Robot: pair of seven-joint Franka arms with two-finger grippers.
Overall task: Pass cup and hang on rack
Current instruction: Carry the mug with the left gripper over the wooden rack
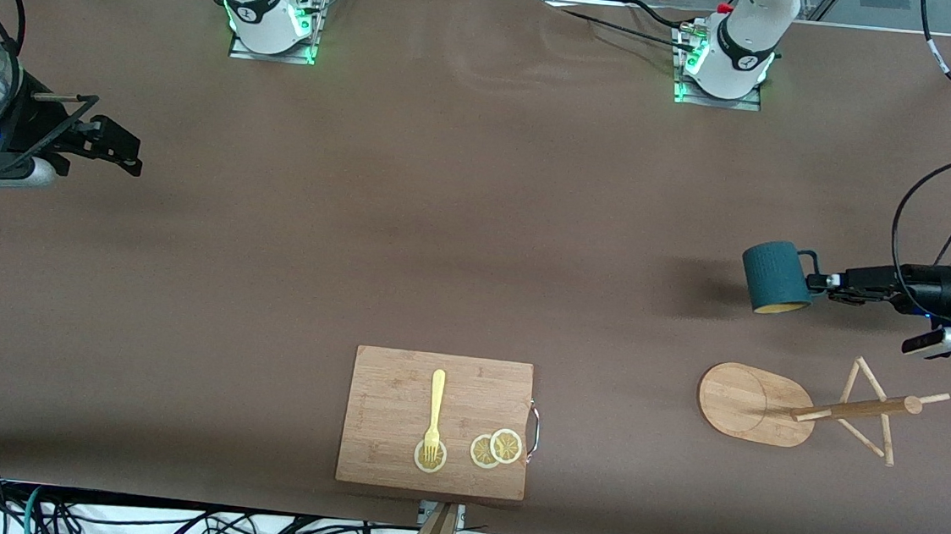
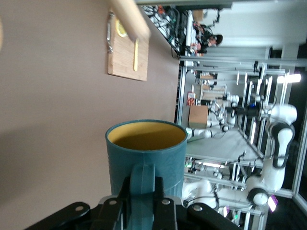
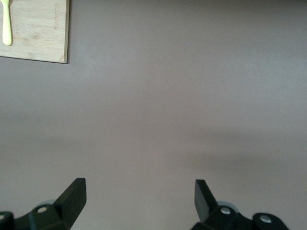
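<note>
The dark teal ribbed cup (image 1: pixel 774 278) hangs in the air over bare table at the left arm's end, its yellowish inside showing. My left gripper (image 1: pixel 818 281) is shut on its handle; in the left wrist view the fingers (image 2: pixel 163 203) clamp the handle of the cup (image 2: pixel 146 153) from both sides, with the left gripper (image 2: pixel 143 201) centred on it. The bamboo rack (image 1: pixel 846 408) stands on its oval base (image 1: pixel 741 402) close by, nearer the front camera. Over the right arm's end of the table my right gripper (image 1: pixel 124 150) waits open and empty, its jaws spread wide above bare table in the right wrist view (image 3: pixel 140 194).
A wooden cutting board (image 1: pixel 436 421) lies near the table's front edge at the middle, carrying a yellow fork (image 1: pixel 434 412) and lemon slices (image 1: pixel 495 448). It also shows in the wrist views, as the board (image 2: pixel 125 52) and a corner of the board (image 3: pixel 33 31).
</note>
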